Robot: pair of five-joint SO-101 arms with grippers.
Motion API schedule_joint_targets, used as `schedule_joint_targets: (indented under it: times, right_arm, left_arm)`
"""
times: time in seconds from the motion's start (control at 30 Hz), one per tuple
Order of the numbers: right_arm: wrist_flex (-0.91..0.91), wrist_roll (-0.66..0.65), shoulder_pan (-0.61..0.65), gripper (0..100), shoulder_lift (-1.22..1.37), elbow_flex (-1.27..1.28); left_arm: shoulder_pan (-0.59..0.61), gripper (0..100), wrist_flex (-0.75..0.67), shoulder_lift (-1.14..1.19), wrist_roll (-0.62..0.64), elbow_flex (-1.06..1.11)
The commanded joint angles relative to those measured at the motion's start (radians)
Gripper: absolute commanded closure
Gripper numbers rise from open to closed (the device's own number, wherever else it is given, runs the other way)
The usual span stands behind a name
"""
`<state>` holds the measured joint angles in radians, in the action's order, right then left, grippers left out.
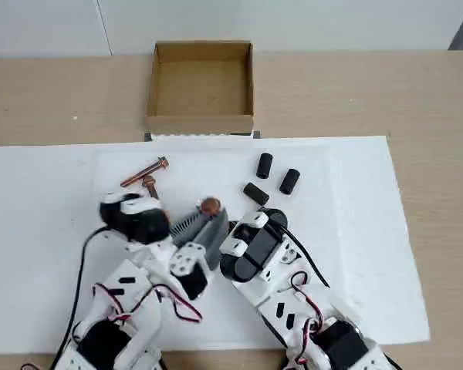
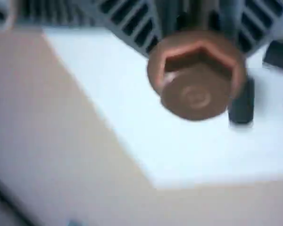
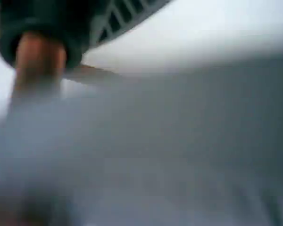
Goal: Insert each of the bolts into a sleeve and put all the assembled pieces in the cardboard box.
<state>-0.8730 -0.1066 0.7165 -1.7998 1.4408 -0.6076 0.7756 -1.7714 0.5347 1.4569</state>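
Left jaws hold bolt (image 1: 210, 205), loose sleeves (image 1: 265, 164), two bolts (image 1: 145, 174), cardboard box (image 1: 201, 123)

table (image 1: 54, 92): tan wood | white sheet (image 1: 355, 231): spread over it | cardboard box (image 1: 202, 123): at sheet's far edge | on sheet: two bolts (image 1: 144, 173) close together, three black sleeves (image 1: 264, 164) nearby

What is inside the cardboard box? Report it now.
Nothing lies inside the cardboard box: only its bare brown floor shows. The near wall covers a thin strip of floor, which cannot be checked.

L gripper (image 1: 206, 217), R gripper (image 1: 219, 230) tip-to-tip
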Motion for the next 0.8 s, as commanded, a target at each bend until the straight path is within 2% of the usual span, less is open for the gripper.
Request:
schedule_joint_targets:
  times: [0.0,0.27,0.47,0.77]
  right_arm:
    - [0.027,-0.044,0.005,99.6,-0.010,-0.061]
    - [0.028,-0.063,0.004,99.6,-0.012,-0.060]
    - [0.028,-0.061,0.004,99.6,-0.012,-0.058]
    - [0.024,-0.058,0.004,99.6,-0.012,-0.057]
  left_arm:
    - [-0.068,100,0.066,-0.011,-0.003,-0.007]
    - [-0.049,99,0.080,-0.011,-0.031,-0.005]
    - [0.014,82,0.109,-0.006,-0.066,-0.007]
    - [0.018,81,0.127,-0.008,-0.072,-0.062]
